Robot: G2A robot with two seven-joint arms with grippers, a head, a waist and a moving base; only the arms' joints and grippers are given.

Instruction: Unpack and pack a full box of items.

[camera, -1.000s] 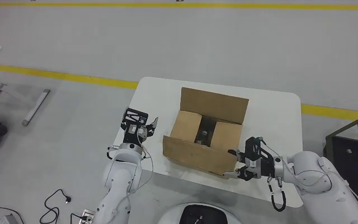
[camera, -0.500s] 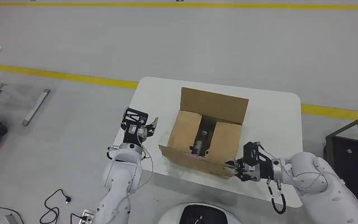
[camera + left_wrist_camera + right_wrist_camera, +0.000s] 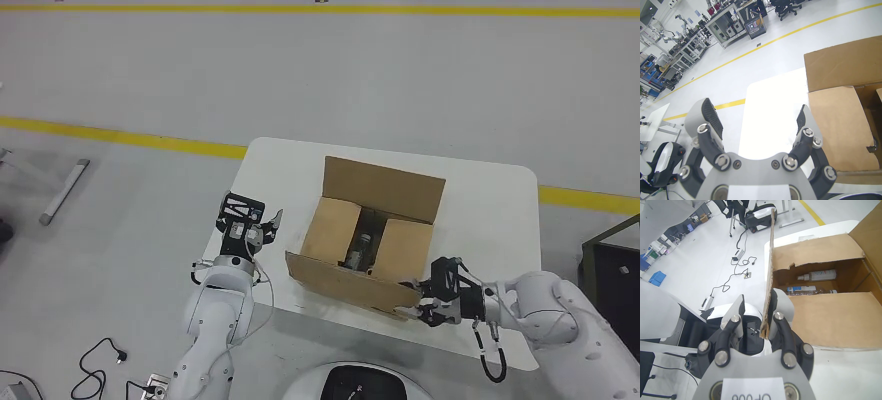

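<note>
At the worktop's (image 3: 490, 200) near edge the right claw (image 3: 418, 305) is released, its fingers astride the end of the near flap (image 3: 340, 278), which stands steeper than a second ago. The box (image 3: 385, 190) sits mid-worktop with bottles (image 3: 821, 274) lying inside. The left claw (image 3: 755, 108), spread, has not moved from the left edge.

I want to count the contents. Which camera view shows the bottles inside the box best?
The right wrist view: a spray bottle and a clear bottle lie plainly between the box flaps. The top view gives a small glimpse; in the left wrist view a flap covers them.
</note>
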